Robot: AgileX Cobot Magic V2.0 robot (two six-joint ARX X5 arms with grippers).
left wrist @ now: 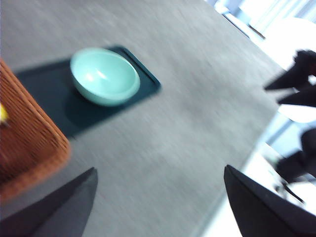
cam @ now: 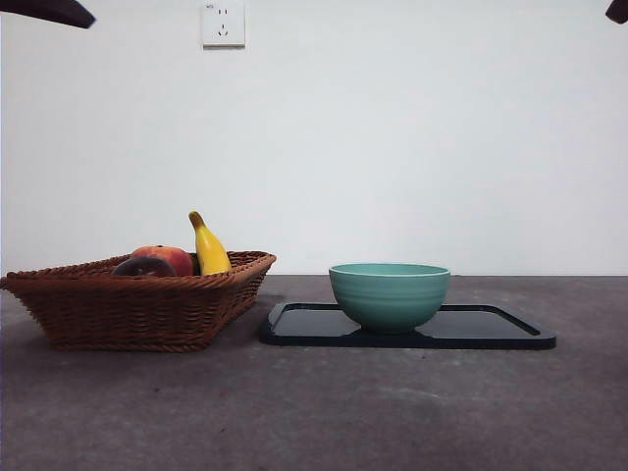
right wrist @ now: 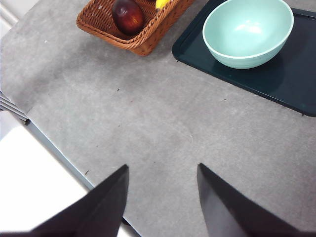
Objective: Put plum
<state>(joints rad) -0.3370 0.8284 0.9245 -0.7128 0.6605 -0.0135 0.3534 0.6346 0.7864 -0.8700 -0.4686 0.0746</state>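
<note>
The plum [cam: 140, 267] [right wrist: 128, 15], dark maroon and glossy, lies in a brown wicker basket [cam: 137, 309] [right wrist: 148, 42] at the table's left. A red-orange fruit [cam: 172, 257] and a yellow banana [cam: 209, 247] [right wrist: 162, 4] share the basket. My right gripper [right wrist: 163, 182] hangs open high above bare table, well away from the basket. My left gripper [left wrist: 158, 197] is also open and empty, high over the table; its view is blurred and shows the basket's edge [left wrist: 29, 133]. In the front view both arms show only as dark tips [cam: 49, 12] [cam: 618, 10] at the top corners.
A teal bowl [cam: 390, 294] [left wrist: 104, 76] [right wrist: 248, 30] stands empty on a dark flat tray [cam: 491, 329] [left wrist: 44, 84] [right wrist: 291, 84] right of the basket. The other arm's gripper [left wrist: 296, 84] appears at the side of the left wrist view. A table edge [right wrist: 54, 148] runs below the right gripper.
</note>
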